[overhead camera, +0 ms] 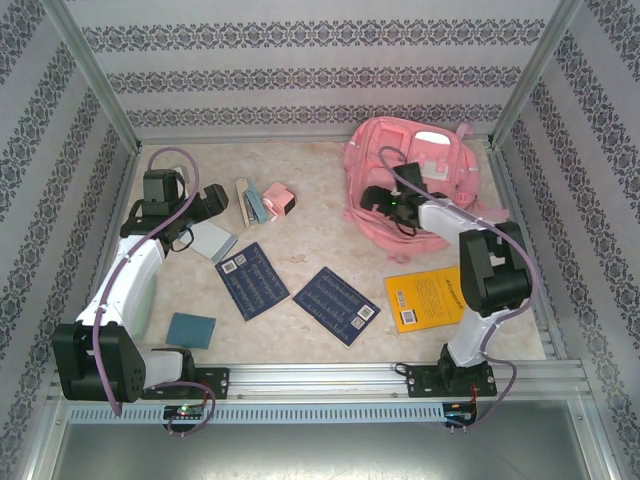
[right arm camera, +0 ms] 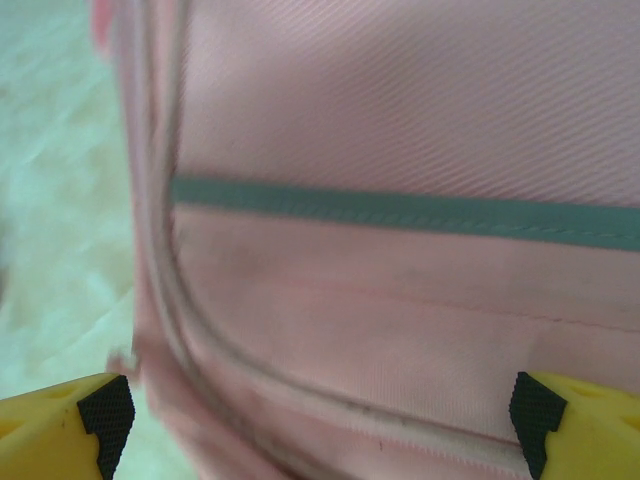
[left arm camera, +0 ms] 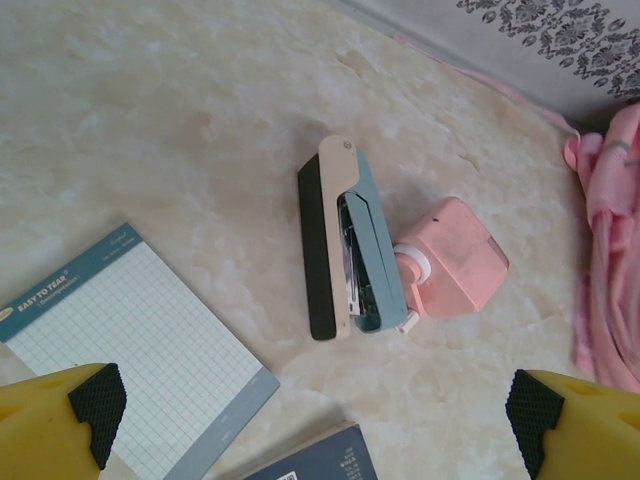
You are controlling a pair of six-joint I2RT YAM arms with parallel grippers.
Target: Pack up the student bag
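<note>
Well, packing looks hardly begun: the student bag [overhead camera: 460, 170] sits at the upper right of the top view, the yellow book [overhead camera: 428, 298], blue books [overhead camera: 252, 279], notepad [left arm camera: 130, 340] and stapler [left arm camera: 345, 240] (all out on the table [overhead camera: 310, 170]) wait, and the left gripper [left arm camera: 310, 415] and right gripper [right arm camera: 315, 415] gape wide, holding nothing.

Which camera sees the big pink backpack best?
The top external view: the whole student bag shows there, in the far right corner. The right wrist view gives blurry close-up pink fabric with a grey stripe; the left wrist view catches its edge at the right.
</note>
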